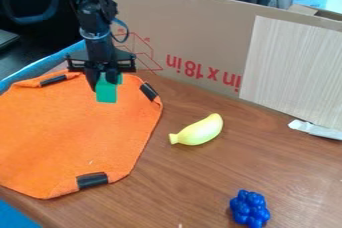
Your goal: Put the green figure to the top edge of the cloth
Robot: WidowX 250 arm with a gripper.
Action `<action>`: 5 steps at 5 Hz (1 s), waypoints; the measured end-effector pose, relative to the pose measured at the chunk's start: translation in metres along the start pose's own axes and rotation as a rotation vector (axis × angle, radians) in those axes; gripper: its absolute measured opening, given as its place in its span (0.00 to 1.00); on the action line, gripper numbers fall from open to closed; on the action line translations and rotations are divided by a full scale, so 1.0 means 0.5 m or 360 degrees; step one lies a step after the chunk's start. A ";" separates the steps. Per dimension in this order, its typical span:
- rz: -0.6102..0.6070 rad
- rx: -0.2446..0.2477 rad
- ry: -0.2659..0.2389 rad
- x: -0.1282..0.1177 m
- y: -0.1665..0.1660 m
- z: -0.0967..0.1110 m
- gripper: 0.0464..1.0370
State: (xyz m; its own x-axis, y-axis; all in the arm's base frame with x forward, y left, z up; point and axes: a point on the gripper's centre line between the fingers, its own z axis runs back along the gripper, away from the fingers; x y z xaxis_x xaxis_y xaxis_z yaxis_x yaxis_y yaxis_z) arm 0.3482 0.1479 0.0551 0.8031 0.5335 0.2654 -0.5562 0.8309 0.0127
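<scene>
While the pincer [105, 79] grips the green figure [106, 94] | orange cloth [63, 132] on wooden table [184, 184] | cardboard [194, 29] behind

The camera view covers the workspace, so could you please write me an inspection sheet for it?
Surface: brown wood-grain table, partly covered by the orange cloth, which has black bands along its edge.
Job's things: green figure at the cloth's top edge; whether it touches the cloth, cannot tell.
Clutter: yellow toy banana, blue toy grapes, white scrap.
Gripper: black gripper, closed on the figure.
Cables: dark cable looping beside the arm.
Surroundings: cardboard barrier with a wood-grain panel.
</scene>
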 end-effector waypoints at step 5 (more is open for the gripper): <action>-0.0142 0.0198 -0.0048 0.042 -0.031 -0.110 0.87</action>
State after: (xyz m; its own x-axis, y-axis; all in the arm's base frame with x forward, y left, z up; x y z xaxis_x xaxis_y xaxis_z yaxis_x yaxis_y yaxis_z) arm 0.3854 0.1549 0.0073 0.8448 0.4519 0.2864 -0.5065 0.8480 0.1561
